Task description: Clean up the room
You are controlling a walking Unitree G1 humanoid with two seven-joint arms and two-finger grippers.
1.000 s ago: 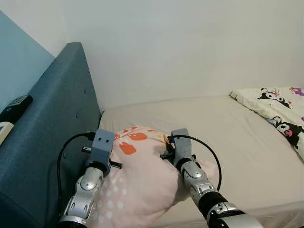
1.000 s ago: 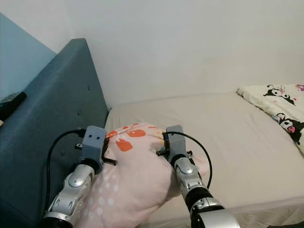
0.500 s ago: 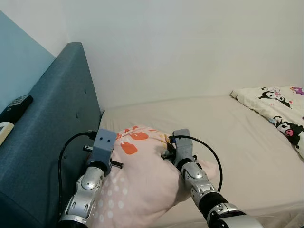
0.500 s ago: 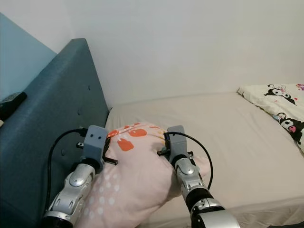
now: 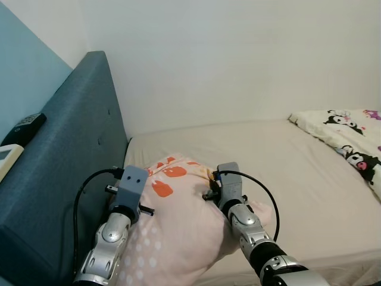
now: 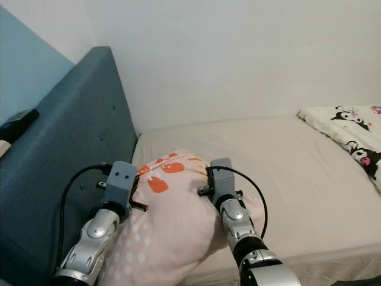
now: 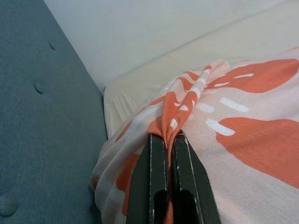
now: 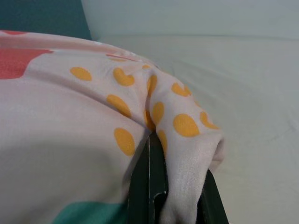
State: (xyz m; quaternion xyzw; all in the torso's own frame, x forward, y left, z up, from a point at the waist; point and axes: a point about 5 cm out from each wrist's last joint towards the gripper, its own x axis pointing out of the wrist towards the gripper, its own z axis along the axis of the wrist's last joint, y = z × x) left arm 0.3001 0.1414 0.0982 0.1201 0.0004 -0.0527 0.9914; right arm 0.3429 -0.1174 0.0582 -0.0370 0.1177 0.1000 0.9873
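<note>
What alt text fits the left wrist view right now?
The left gripper has its jaws shut on a pinched fold of the pink pillow with orange prints. Beside it stands the teal headboard, with the beige mattress beyond.

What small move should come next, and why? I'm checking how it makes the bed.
Probably carry the pillow back a little toward the bed's front edge and lower it onto the mattress. The left claw and right claw each pinch a fold of its cover, and it sits near the bed's front edge.
</note>
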